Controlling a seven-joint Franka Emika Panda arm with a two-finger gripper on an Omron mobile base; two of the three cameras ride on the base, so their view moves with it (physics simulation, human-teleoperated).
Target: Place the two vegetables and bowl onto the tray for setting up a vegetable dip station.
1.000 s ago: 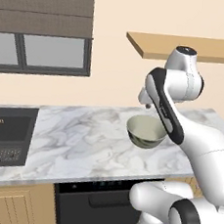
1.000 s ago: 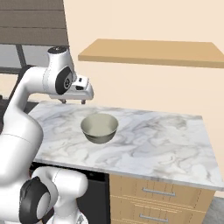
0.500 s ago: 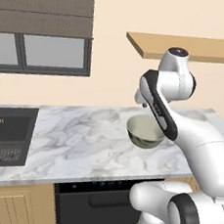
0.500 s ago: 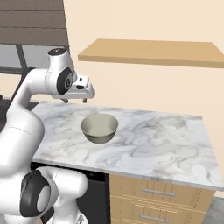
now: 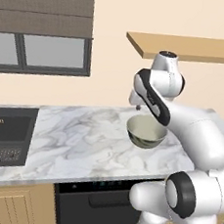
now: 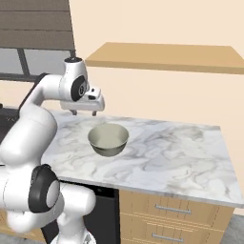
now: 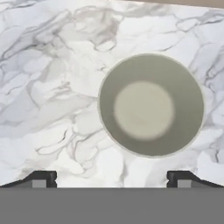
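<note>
Bowl on counter, below gripper

Round, fairly deep bowl, greyish-green outside, pale cream within; upright and empty on the white marble counter, about midway from front to back, with bare stone on every side and nothing touching the rim

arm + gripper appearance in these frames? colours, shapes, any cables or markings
The arm has glossy white rounded shells with dark grey to black bands at the joints and round dark caps on the joint ends. The gripper has a white boxy body with two small dark fingers; in the hand view the tips are dark, blocky and wedge-shaped. No cables or markings can be made out.
</note>
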